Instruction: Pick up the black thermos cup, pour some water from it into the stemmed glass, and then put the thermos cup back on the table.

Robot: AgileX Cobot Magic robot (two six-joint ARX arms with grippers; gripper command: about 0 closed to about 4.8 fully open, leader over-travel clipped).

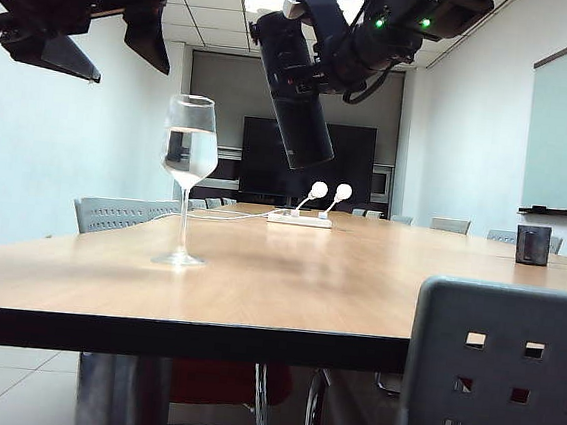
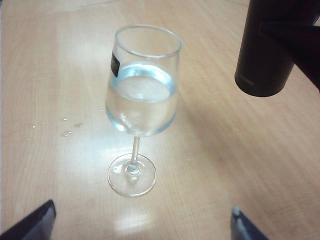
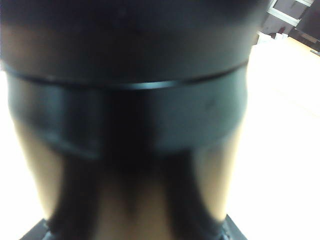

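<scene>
Right gripper [image 1: 313, 60] clamps tilted black thermos cup [image 1: 293, 93] aloft beside water-filled stemmed glass [image 1: 186, 178] on table [image 1: 286, 293]; left gripper [image 2: 140, 222] wide, empty, above.

We see a table [image 1: 287, 283] with a light wood-grain top, smooth with a soft sheen that catches the ceiling light, and a dark matt edge. The stemmed glass [image 1: 186, 178] is clear, glossy glass, with a small dark label on its bowl. The thermos cup [image 1: 293, 88] looks like matt black metal or coated plastic; we cannot tell which, though up close its band shows a faint satin shine. The left gripper [image 2: 142, 222] and the right gripper [image 1: 314, 55] have dark, dull plastic-looking shells. The chair back [image 1: 498, 379] is grey, matt, moulded plastic with square holes.
</scene>
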